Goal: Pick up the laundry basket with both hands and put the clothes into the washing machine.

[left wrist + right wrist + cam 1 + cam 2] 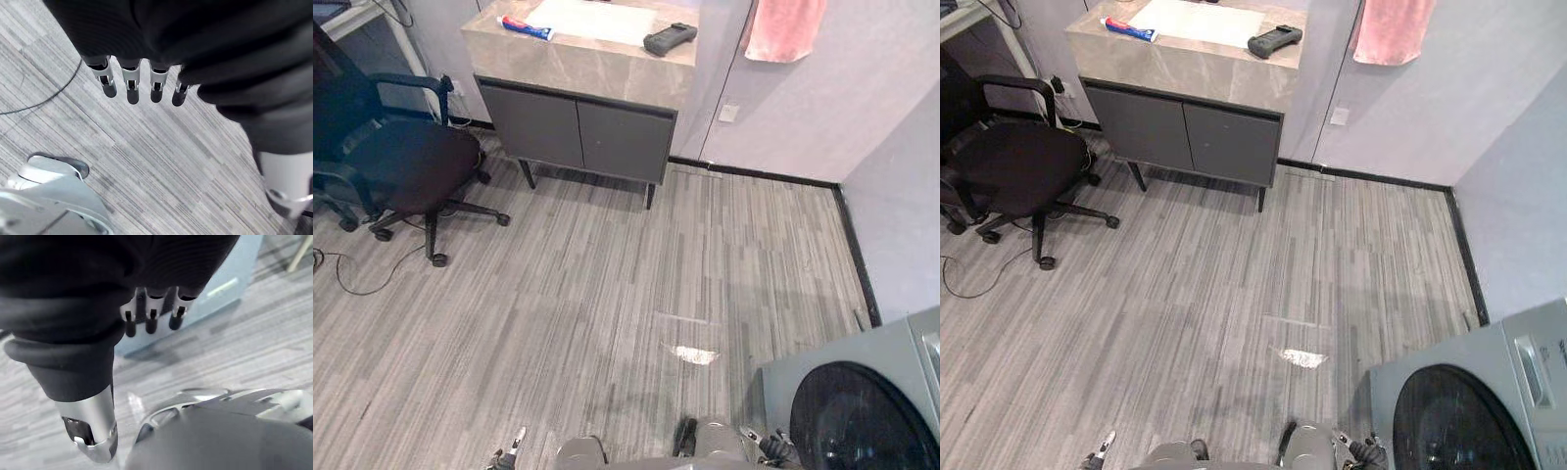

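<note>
The grey washing machine (pixel 803 374) with its dark round door (pixel 864 419) stands on the floor at the lower right, and its pale side (pixel 230 279) shows past my right hand. My left hand (pixel 129 83) hangs over bare floor with straight fingers and holds nothing. It peeks in at the lower edge of the left eye view (pixel 512 450). My right hand (pixel 151 316) hangs the same way, fingers relaxed and empty, close beside the washing machine (pixel 1449 392) at the bottom edge (pixel 1367 451).
A dark cabinet (pixel 578 122) with a stone top stands against the far wall, carrying a tube (pixel 524 27) and a black device (pixel 670 38). A pink towel (pixel 783 27) hangs on the wall. A black office chair (pixel 396 162) is at the left. A small white scrap (pixel 693 353) lies on the floor.
</note>
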Motion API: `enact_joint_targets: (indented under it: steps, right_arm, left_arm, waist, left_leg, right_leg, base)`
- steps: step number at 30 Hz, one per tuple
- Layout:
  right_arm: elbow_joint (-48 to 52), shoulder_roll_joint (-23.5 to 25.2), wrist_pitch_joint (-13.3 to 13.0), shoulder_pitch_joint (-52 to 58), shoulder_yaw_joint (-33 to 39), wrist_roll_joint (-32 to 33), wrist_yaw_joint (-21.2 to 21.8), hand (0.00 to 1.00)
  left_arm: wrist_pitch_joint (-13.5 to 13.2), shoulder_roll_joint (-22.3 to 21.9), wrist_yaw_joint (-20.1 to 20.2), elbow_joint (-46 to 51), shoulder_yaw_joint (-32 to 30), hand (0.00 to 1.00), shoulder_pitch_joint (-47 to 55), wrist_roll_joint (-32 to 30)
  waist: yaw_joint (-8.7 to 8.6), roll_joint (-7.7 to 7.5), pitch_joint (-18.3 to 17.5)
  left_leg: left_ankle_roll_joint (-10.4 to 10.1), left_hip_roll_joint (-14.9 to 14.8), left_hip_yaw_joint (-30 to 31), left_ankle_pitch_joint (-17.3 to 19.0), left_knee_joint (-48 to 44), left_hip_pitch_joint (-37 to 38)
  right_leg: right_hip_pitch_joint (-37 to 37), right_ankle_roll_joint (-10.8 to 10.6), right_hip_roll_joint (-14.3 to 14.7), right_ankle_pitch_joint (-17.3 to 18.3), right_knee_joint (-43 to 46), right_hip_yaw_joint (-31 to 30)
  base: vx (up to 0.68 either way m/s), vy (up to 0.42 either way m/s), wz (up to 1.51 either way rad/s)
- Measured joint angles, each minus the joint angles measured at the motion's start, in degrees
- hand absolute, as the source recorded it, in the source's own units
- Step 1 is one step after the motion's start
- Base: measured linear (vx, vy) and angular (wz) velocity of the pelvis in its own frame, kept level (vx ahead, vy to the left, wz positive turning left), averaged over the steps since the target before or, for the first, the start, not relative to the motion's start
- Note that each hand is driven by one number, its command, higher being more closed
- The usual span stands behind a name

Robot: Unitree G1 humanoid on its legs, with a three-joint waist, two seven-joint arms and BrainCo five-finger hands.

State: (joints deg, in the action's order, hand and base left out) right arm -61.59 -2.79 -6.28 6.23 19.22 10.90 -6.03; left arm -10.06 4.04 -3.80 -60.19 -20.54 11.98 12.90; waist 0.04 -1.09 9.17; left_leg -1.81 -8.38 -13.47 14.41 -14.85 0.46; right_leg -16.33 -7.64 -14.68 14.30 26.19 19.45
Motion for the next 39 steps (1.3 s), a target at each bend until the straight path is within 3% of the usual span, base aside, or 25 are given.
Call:
enact_joint_targets:
  steps: [1,3,4,5,6,8,9,10,11,12,13,16,17,18,20,21,25,29,36,39]
  right_arm:
    - [0.0,0.0,0.0,0.2,-0.1,0.0,0.0,0.0]
    - [0.0,-0.1,0.1,0.5,-1.2,0.0,0.1,0.0]
    - [0.0,0.1,0.1,0.9,-2.6,-0.3,0.2,0.0]
    - [-0.2,-0.1,0.2,0.8,-3.1,-0.3,0.4,0.0]
    - [-0.1,-1.6,0.2,0.7,-4.2,-0.5,0.7,0.0]
    - [0.0,-2.9,-0.1,0.4,-7.6,-1.3,0.9,0.0]
    - [0.0,-3.0,-0.1,-0.1,-7.9,-1.4,0.8,0.0]
    - [-0.3,-2.8,0.1,-0.6,-8.5,-1.3,0.7,0.0]
    - [-0.4,-2.5,0.1,-0.7,-8.5,-1.3,0.7,0.0]
    - [-0.4,-2.6,0.1,-1.0,-8.5,-1.4,0.7,0.0]
    - [-0.3,-2.5,0.0,-1.3,-8.5,-1.4,0.7,0.0]
    - [0.5,-2.1,-0.1,-2.9,-8.5,-1.5,0.7,0.0]
    - [0.8,-1.9,-0.1,-2.8,-8.5,-1.9,0.7,0.0]
    - [1.1,-1.8,-0.1,-2.3,-8.4,-2.3,0.7,0.0]
    - [1.7,0.2,0.0,-1.3,-8.5,-2.7,0.8,0.0]
    - [1.8,0.8,-0.1,-1.0,-8.5,-3.0,0.8,0.0]
    - [2.2,1.3,-0.1,-1.4,-9.7,-4.7,1.2,0.0]
    - [2.1,1.3,0.0,-1.7,-11.0,-4.9,1.2,0.0]
    - [1.1,2.0,0.0,-1.4,-11.2,-6.4,1.1,0.0]
    - [0.1,1.8,0.0,-1.4,-11.0,-7.0,1.0,0.0]
  left_arm:
    - [0.3,0.1,0.0,-0.3,-0.3,0.0,-0.2,-0.2]
    - [0.2,0.3,0.0,0.0,-0.4,0.0,0.0,-0.2]
    - [0.1,1.0,0.1,0.5,-0.9,0.0,0.6,-0.2]
    - [0.2,1.3,0.0,0.6,-2.0,0.0,0.1,-0.2]
    - [0.3,0.2,0.0,1.3,-3.5,0.0,0.1,-0.2]
    - [0.9,-1.0,0.1,1.6,-4.6,0.0,0.3,-0.1]
    - [0.9,-1.2,0.1,1.6,-4.6,0.0,0.3,-0.1]
    - [1.0,-1.5,0.0,1.6,-4.5,0.0,0.0,-0.1]
    - [1.0,-1.9,0.0,1.6,-4.1,0.0,-0.5,-0.1]
    - [0.8,-2.3,0.1,1.6,-3.6,0.0,-0.9,-0.1]
    - [0.7,-2.6,0.1,1.7,-3.3,0.0,-1.1,-0.1]
    - [0.4,-2.8,0.0,1.8,-1.9,0.0,-2.8,-0.2]
    - [0.1,-3.0,-0.1,1.8,-1.4,0.0,-3.0,-0.2]
    - [-0.1,-3.7,0.0,1.5,-1.4,0.0,-3.0,-0.3]
    - [-0.3,-2.7,-0.1,1.4,-1.4,0.0,-3.2,-1.1]
    - [-0.4,-1.7,-0.1,1.6,-0.5,0.0,-3.3,-2.4]
    - [-0.5,-1.1,-0.1,1.6,3.0,0.0,-2.8,-4.0]
    - [-1.1,-0.1,-0.2,1.8,5.7,0.0,-3.6,-5.4]
    - [-1.9,1.2,-1.5,2.3,7.7,0.0,-2.8,-6.4]
    - [-1.8,1.3,-1.5,2.2,8.9,0.0,-2.9,-6.3]
  waist:
    - [-0.22,-0.27,-0.1]
    - [-0.76,-0.36,-0.5]
    - [-1.08,-1.15,-1.6]
    - [-1.32,-1.03,-1.5]
    - [-0.74,0.79,-1.8]
    - [0.95,2.02,-1.3]
    - [1.01,1.91,-1.1]
    - [0.7,0.8,-0.3]
    - [0.85,0.08,0.1]
    - [0.93,-0.18,0.3]
    - [0.84,-0.11,0.3]
    - [0.94,0.42,0.4]
    - [1.12,1.22,0.0]
    - [1.49,2.39,-0.2]
    - [1.5,-0.35,-0.4]
    - [1.35,-1.61,-0.7]
    - [1.2,-1.2,-1.5]
    - [0.92,-1.44,-2.2]
    - [0.98,-3.08,-4.5]
    - [0.94,-3.27,-5.4]
  left_leg:
    - [-2.1,-0.9,0.1,0.1,2.0,2.9]
    - [-5.0,-2.5,0.2,0.6,4.0,6.1]
    - [-7.0,-3.7,0.8,1.6,0.5,5.7]
    - [-7.6,-5.2,1.7,2.0,-5.1,3.3]
    - [-6.9,-10.4,2.4,-0.3,-18.6,-2.8]
    - [-0.3,-17.4,2.5,-9.5,-36.7,-10.8]
    - [-0.2,-17.7,2.5,-8.4,-40.0,-12.6]
    - [-1.4,-16.4,2.0,-5.8,-43.2,-14.9]
    - [-3.6,-13.6,0.8,-3.9,-41.6,-15.7]
    - [-4.5,-11.4,-0.6,-3.0,-37.8,-15.9]
    - [-4.8,-10.2,-1.5,-2.6,-34.7,-16.0]
    - [-5.1,-3.2,-1.0,-3.2,-13.6,-17.8]
    - [-4.8,-0.7,1.6,-7.3,-4.4,-17.5]
    - [1.6,0.2,4.0,-15.1,-0.7,-16.9]
    - [1.0,1.6,3.0,-15.4,1.1,-14.4]
    - [1.3,3.1,1.4,-15.2,4.7,-11.4]
    - [2.2,6.1,-0.9,-15.6,12.3,-5.2]
    - [2.6,8.3,-0.9,-15.6,12.8,-5.0]
    - [2.8,8.0,-0.5,-15.8,15.1,-0.9]
    - [2.1,7.3,-0.5,-17.5,17.3,-0.1]
  right_leg:
    - [-0.1,0.3,-0.3,-3.7,-3.6,-0.9]
    - [0.0,0.5,0.6,-6.7,-4.3,-1.3]
    - [-0.1,2.1,2.2,-8.0,-4.2,-1.9]
    - [-0.3,3.4,3.3,-9.2,-2.9,-2.2]
    - [0.8,5.0,6.6,-7.4,-3.1,-1.6]
    - [5.7,7.9,11.7,-6.8,-7.3,-2.3]
    - [7.4,8.5,12.4,-6.8,-8.7,-2.6]
    - [10.9,9.3,13.0,-7.2,-11.9,-3.3]
    - [14.2,9.4,13.0,-7.4,-14.9,-4.3]
    - [16.0,9.4,12.9,-7.5,-16.4,-4.9]
    - [16.8,9.4,13.0,-7.5,-17.2,-5.3]
    - [18.9,9.1,13.8,-7.3,-20.0,-7.1]
    - [19.4,8.4,14.7,-7.0,-20.5,-7.9]
    - [20.4,7.0,15.8,-5.9,-20.5,-9.4]
    - [21.2,6.0,13.7,-5.1,-19.8,-10.2]
    - [20.6,4.2,11.8,-3.9,-16.9,-10.3]
    - [16.8,2.8,8.2,-2.4,-7.6,-10.2]
    - [19.0,2.8,6.8,-2.4,-11.5,-9.3]
    - [24.3,4.0,7.7,-4.0,-15.7,-8.4]
    - [24.4,4.6,8.8,-5.2,-16.7,-8.4]
  base:
    - [0.37,-0.205,0.16]
    - [0.44,-0.336,0.26]
    - [0.42,-0.374,0.39]
    - [0.42,-0.423,0.16]
    - [0.41,-0.41,-0.25]
    - [0.48,-0.432,-0.63]
    - [0.45,-0.373,-0.45]
    - [0.45,-0.336,-0.33]
    - [0.45,-0.313,-0.37]
    - [0.4,-0.223,-0.37]
    - [0.35,-0.139,-0.44]
    - [0.34,-0.04,-0.51]
    - [0.31,0.079,-0.65]
    - [0.3,0.1,-0.59]
    - [0.28,0.075,-0.28]
    - [0.25,0.053,-0.16]
    - [0.18,0.106,-0.25]
    - [0.15,0.048,0.0]
    - [0.1,-0.038,0.04]
    - [0.03,-0.084,-0.01]
